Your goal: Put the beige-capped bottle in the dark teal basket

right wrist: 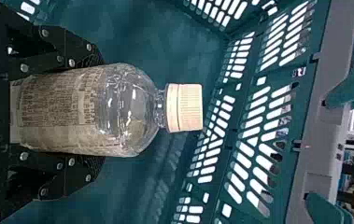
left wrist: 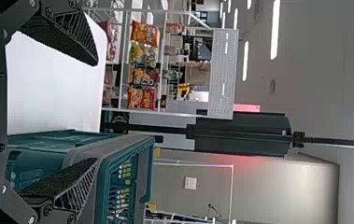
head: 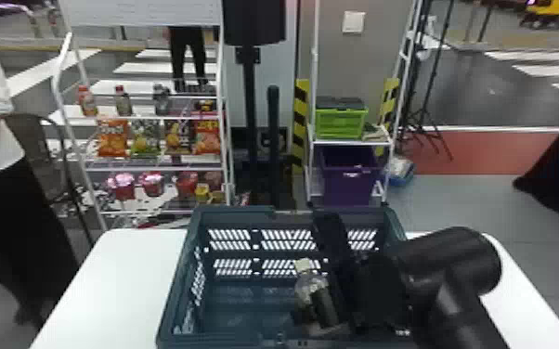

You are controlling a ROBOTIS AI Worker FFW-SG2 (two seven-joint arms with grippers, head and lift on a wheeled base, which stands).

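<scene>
"If we start with the beige-capped bottle point(head: 319, 299) point(right wrist: 123, 109), where is it?"

"Inside the dark teal basket point(head: 227, 214), toward its near side, leaning in the head view, its beige cap point(right wrist: 184, 107) pointing at a slotted wall."

"And the right claw point(right wrist: 94, 112)?"

"Down in the basket too, opening around the bottle's body."

"So which step is this?"

"The placing, I'd say. Next I'd want the base settled on the basket's floor, and the release finished gently. Letting go too high might tip it."

"Is it touching the floor?"

"I can't tell."

"What does the right wrist view add?"

"A finger at each side of the bottle; from the head, the claw is partly masked. The head view gives the white surface point(head: 120, 283) on both sides of the basket, and a white rack point(head: 139, 13) beyond it, to the left."

"And the left claw point(left wrist: 95, 112)?"

"Near the basket, spread wide and empty."
</scene>
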